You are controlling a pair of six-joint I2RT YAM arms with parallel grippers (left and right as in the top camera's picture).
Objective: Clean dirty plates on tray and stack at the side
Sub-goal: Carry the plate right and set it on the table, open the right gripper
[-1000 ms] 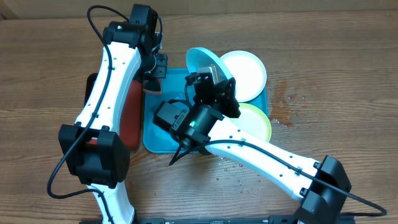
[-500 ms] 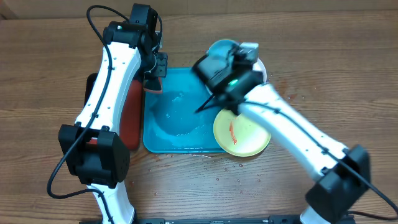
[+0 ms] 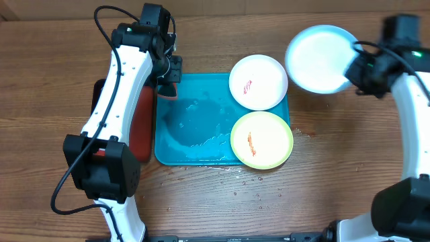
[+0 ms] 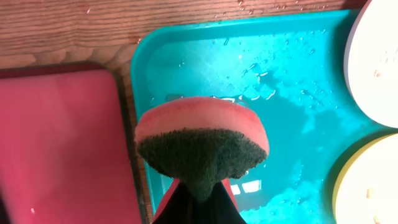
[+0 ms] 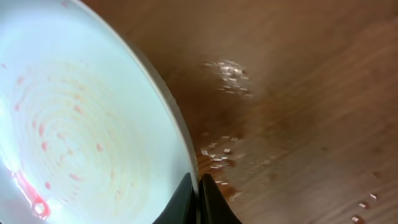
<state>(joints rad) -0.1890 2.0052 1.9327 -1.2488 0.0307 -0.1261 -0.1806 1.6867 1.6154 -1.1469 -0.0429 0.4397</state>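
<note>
Lowering the pale blue plate (image 3: 316, 59) flat onto the surface (image 3: 349, 148) right of the tray (image 3: 195, 128) looks best. The right jaws pinch its rim, holding it aloft. Faint red specks show on it, so the sponge (image 4: 202, 146), clamped in the left jaws, may be needed.

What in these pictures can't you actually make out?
- Sponge: only partly seen overhead, below the left gripper.
- Red tray: mostly under the left arm overhead; cut off by the left wrist view's edge.
- Pale blue plate: the right wrist view cuts most of it off; overhead it looks washed out, so no smears show.
- Yellow-green plate: smear too small to identify overhead.
</note>
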